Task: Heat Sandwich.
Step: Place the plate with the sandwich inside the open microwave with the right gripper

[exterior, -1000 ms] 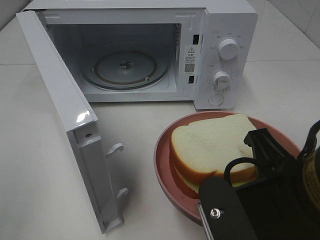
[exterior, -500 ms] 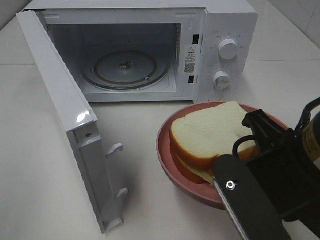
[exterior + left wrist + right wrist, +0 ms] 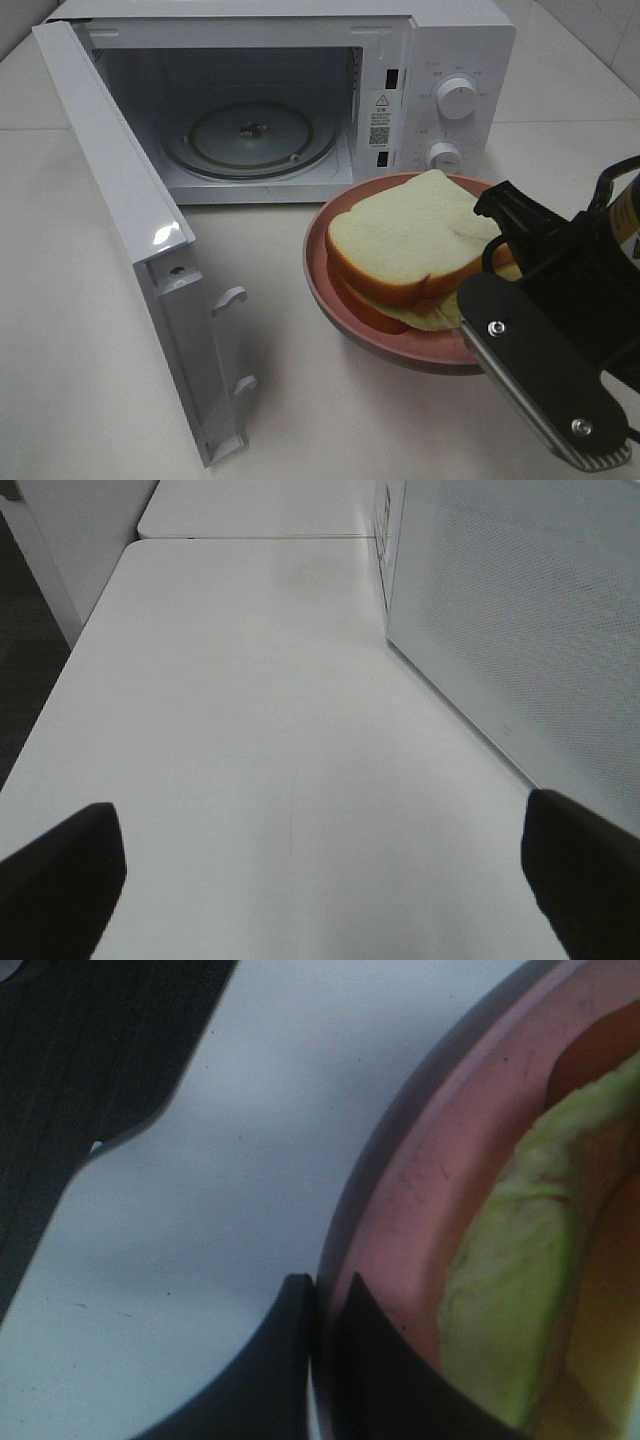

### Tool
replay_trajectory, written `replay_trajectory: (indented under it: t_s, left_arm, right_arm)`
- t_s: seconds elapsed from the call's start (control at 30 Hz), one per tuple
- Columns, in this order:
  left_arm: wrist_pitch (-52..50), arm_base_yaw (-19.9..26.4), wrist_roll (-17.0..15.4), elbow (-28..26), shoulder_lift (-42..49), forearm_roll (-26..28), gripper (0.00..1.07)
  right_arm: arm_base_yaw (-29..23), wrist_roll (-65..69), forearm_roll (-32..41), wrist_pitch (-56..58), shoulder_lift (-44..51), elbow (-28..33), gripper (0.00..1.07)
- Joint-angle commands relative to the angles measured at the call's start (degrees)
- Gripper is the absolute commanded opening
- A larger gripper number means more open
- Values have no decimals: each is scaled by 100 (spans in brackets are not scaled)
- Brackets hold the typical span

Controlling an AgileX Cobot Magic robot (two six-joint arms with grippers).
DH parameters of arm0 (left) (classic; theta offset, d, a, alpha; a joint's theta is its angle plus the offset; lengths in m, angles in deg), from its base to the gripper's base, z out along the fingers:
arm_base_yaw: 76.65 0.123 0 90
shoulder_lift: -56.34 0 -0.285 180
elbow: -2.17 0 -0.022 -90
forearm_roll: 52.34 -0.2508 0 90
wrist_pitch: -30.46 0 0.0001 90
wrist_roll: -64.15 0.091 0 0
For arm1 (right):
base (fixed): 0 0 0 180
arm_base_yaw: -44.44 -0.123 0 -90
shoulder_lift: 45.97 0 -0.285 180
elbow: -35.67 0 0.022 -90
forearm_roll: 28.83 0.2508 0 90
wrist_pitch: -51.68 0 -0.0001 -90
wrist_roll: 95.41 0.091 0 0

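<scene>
The sandwich (image 3: 405, 240) lies flat on a pink plate (image 3: 315, 272), right of centre in the exterior high frame. It is whole and stacked. The top slice is pale cream-white with a tan crust, roughly square, its rounded edge turned toward the lower left. Under it a reddish layer shows along the lower left side, and a pale green leaf pokes out at the lower right. In the right wrist view that crinkled leaf hangs over the plate's inner surface.
</scene>
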Motion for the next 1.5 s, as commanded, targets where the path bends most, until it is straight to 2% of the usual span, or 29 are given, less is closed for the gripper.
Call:
replay_trajectory:
  t_s: [0.03, 0.33, 0.8, 1.5]
  left_arm:
    - [-40, -34, -23, 17, 120, 0, 103]
    - [-40, -34, -23, 17, 120, 0, 103]
    - [-40, -34, -29, 17, 120, 0, 103]
    - [-40, -34, -29, 17, 120, 0, 103]
  right_arm:
    - [292, -527, -57, -160, 29, 23, 2]
    - [705, -1106, 218, -487, -34, 23, 2]
    - [688, -1375, 527, -1100, -395, 6, 2]
    - [688, -1644, 837, -1381, -1427, -934, 2]
